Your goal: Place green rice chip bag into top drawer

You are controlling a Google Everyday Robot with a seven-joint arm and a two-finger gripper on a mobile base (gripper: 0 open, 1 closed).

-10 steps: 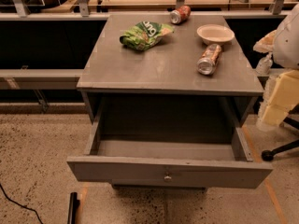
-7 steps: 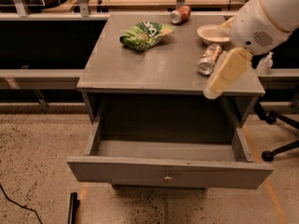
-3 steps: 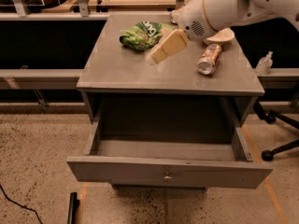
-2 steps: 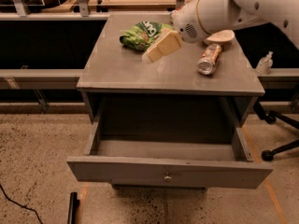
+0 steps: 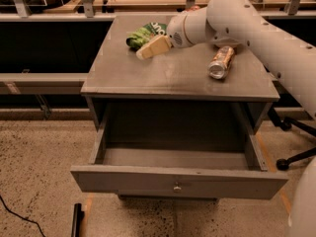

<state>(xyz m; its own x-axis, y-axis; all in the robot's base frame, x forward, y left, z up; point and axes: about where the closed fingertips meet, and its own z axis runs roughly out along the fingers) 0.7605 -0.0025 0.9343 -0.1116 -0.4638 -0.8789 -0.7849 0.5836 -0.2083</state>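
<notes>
Dim warm overhead light, sheen on worktop (image 5: 163, 78), top drawer (image 5: 138, 180) shadowed inside, pale tool (image 5: 147, 51) lit over worktop's rear.

On the grey cabinet top (image 5: 163, 75), the crumpled green foil bag (image 5: 142, 33) is set rear-left, the gripper (image 5: 145, 52) just before it, an orange-silver can (image 5: 220, 62) right; the wide grey drawer (image 5: 177, 179) is open below.

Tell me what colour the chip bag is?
The bag is bright green with white letters, in the camera view. The gripper is right by it.
</notes>
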